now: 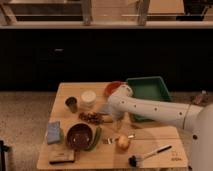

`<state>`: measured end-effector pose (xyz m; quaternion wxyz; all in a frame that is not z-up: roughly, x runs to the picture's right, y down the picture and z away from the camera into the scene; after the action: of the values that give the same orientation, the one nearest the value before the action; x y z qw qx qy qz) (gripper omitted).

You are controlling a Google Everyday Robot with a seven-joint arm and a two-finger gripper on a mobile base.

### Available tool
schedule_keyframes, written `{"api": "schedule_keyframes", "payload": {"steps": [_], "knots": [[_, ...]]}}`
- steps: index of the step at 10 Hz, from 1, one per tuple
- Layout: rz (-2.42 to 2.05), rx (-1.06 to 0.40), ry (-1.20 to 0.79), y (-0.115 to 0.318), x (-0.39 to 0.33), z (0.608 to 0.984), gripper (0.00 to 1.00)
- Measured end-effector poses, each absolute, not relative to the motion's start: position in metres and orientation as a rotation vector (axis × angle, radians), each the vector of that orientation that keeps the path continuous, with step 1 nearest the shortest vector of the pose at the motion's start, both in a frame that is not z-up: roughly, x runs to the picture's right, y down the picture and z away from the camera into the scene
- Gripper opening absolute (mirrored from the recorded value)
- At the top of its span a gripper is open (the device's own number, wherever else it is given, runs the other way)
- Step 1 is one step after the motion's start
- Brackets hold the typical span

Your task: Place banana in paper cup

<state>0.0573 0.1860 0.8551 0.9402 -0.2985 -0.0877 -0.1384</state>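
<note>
The banana (pixel 106 118) is a small pale-yellow piece lying mid-table, just right of a brown clump of snacks (pixel 91 117). The white paper cup (pixel 88 98) stands upright behind it, toward the table's back left. My white arm reaches in from the right. My gripper (pixel 118 124) hangs down over the table centre, just right of the banana and close above the surface. I cannot tell whether it touches the banana.
A small dark cup (pixel 72 104) stands left of the paper cup. A maroon bowl (pixel 80 136), a long green vegetable (pixel 96 138), a round yellowish fruit (pixel 123 143), a black brush (pixel 145 155), a blue sponge (pixel 54 132), a green bin (pixel 148 95) and a red bowl (pixel 114 89) share the wooden table (pixel 165 140).
</note>
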Motion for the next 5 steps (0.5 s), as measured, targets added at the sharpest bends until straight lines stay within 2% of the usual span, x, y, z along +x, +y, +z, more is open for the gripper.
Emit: {"api": "schedule_keyframes", "payload": {"steps": [3, 5], "knots": [[-0.282, -0.614, -0.205, 0.1868, 0.0582, 0.8559, 0.12], [-0.285, -0.617, -0.217, 0.1868, 0.0604, 0.8558, 0.00]]}}
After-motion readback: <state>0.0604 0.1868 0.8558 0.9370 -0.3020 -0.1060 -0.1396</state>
